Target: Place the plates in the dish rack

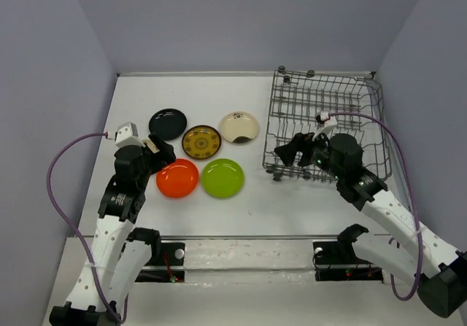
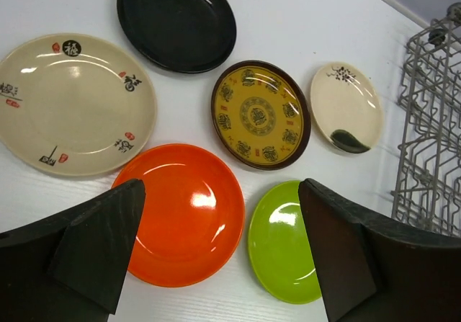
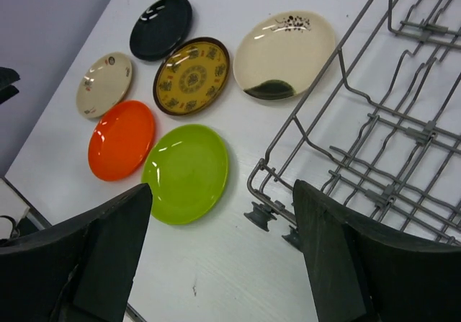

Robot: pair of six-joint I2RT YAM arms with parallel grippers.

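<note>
My left end effector (image 1: 159, 151), spread and empty, hangs by the orange plate (image 1: 177, 178); my right end effector (image 1: 292, 149), spread too, by the dish rack (image 1: 328, 100)'s corner.

white table (image 1: 219, 216) holds six plates (image 2: 184, 210) beside the dish rack (image 1: 272, 122).

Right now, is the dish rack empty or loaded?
Empty. The dish rack shows only bare wire; six plates lie flat on the table.
</note>
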